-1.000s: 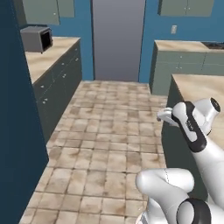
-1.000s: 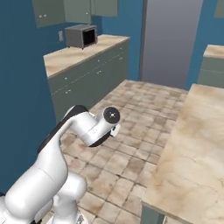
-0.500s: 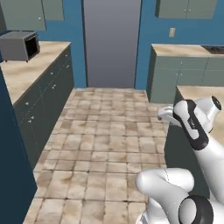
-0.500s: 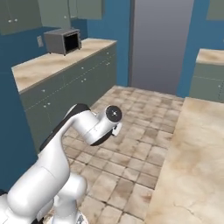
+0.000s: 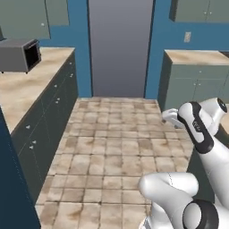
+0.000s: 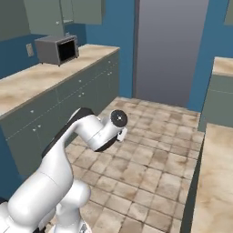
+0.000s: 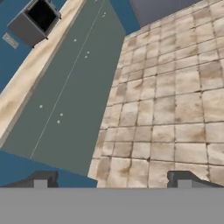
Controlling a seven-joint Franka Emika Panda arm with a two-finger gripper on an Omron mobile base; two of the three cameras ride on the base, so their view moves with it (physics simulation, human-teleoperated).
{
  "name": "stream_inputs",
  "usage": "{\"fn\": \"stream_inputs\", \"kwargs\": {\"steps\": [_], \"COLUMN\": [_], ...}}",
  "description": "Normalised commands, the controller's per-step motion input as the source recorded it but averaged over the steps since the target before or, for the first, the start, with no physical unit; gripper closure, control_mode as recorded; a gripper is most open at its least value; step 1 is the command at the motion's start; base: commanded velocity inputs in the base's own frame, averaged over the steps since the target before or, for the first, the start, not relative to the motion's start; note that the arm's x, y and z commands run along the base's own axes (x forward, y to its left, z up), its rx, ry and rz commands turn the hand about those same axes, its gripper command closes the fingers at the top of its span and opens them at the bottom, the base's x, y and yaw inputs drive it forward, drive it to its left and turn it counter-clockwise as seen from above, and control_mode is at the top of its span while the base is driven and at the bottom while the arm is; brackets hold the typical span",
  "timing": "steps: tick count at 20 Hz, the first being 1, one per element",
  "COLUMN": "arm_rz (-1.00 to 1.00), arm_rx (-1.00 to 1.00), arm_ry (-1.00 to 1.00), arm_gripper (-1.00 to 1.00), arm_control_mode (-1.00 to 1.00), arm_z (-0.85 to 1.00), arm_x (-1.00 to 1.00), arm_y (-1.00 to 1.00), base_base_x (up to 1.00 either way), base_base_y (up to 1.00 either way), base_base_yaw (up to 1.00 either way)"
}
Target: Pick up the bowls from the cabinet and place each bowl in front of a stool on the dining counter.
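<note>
My gripper (image 7: 113, 180) is open with nothing between its fingertips (image 7: 41, 179), and it looks down at the tiled floor (image 7: 175, 100). It hangs in front of my base, over the floor (image 5: 171, 116), (image 6: 122, 134). Grey-green wall cabinets (image 5: 27, 18), one with its door open, hang above the left worktop, and more of them (image 6: 50, 16) show at the upper left of the right base view. The dining counter (image 6: 217, 182) shows as a beige marble top at the lower right. The bowls and the stools are out of view.
A dark grey microwave (image 5: 18, 54), (image 6: 57, 49), (image 7: 35, 22) stands on the left marble worktop (image 5: 27, 89) above grey-green drawers (image 7: 74, 87). A tall grey door (image 5: 120, 44) faces me. Another worktop with cupboards (image 5: 192, 58) stands at the right. Tiled floor lies between.
The whole picture has shifted, so the base has moved: the microwave and left worktop now sit further left and nearer. The arm keeps its pose and the gripper stays open.
</note>
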Motion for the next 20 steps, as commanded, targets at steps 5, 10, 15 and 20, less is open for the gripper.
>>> {"fn": "stream_inputs", "kwargs": {"steps": [5, 10, 15, 20], "arm_rz": [0.0, 0.0, 0.0, 0.0], "arm_rx": [0.0, 0.0, 0.0, 0.0], "arm_ry": [0.0, 0.0, 0.0, 0.0], "arm_gripper": [-1.0, -1.0, -1.0, -1.0], "arm_control_mode": [1.0, 1.0, 1.0, 1.0], "arm_z": [0.0, 0.0, 0.0, 0.0], "arm_x": [0.0, 0.0, 0.0, 0.0], "arm_y": [0.0, 0.0, 0.0, 0.0], "base_base_x": [1.0, 1.0, 1.0, 1.0], "base_base_y": [0.15, 0.03, -0.01, -0.11], "base_base_yaw": [0.0, 0.03, 0.18, 0.3]}}
